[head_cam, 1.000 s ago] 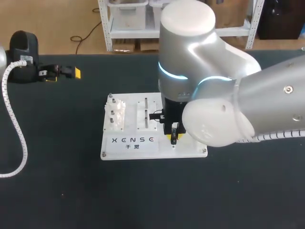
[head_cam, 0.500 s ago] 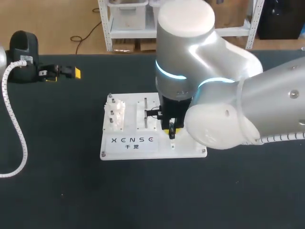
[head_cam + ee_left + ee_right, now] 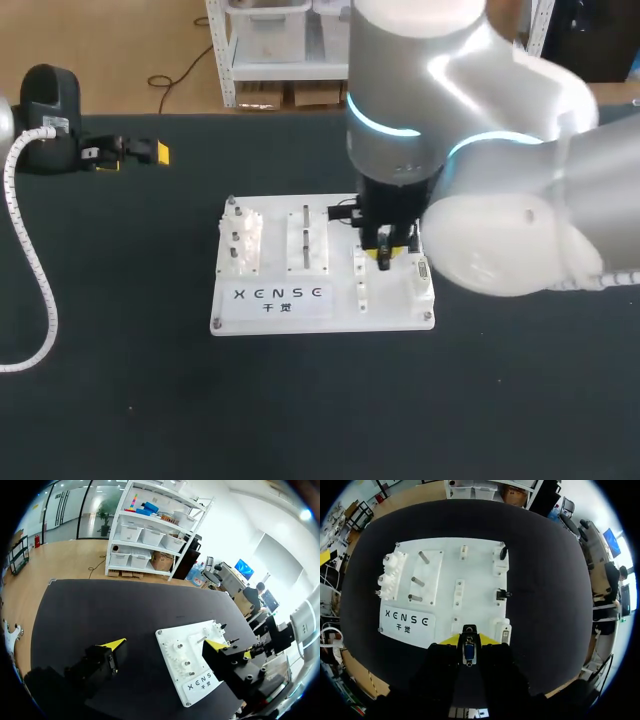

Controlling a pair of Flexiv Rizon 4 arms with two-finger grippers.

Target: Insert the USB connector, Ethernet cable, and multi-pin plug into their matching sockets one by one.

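Well, the right gripper (image 3: 470, 640) hangs over the white board (image 3: 480, 580), on its right side, farther back than the printed label, its yellow tips pinched in close on the multi-pin plug (image 3: 468, 651), one on each side. The plug's blue face points toward the wrist camera, just beside a white socket block (image 3: 503, 630) and not seated in it. Further along that side, two more white blocks each carry a small dark piece; what they are I cannot tell. The left gripper (image 3: 165, 644) is well apart from the board, over the far left of the black table (image 3: 500, 400), fingers spread wide with nothing between them.
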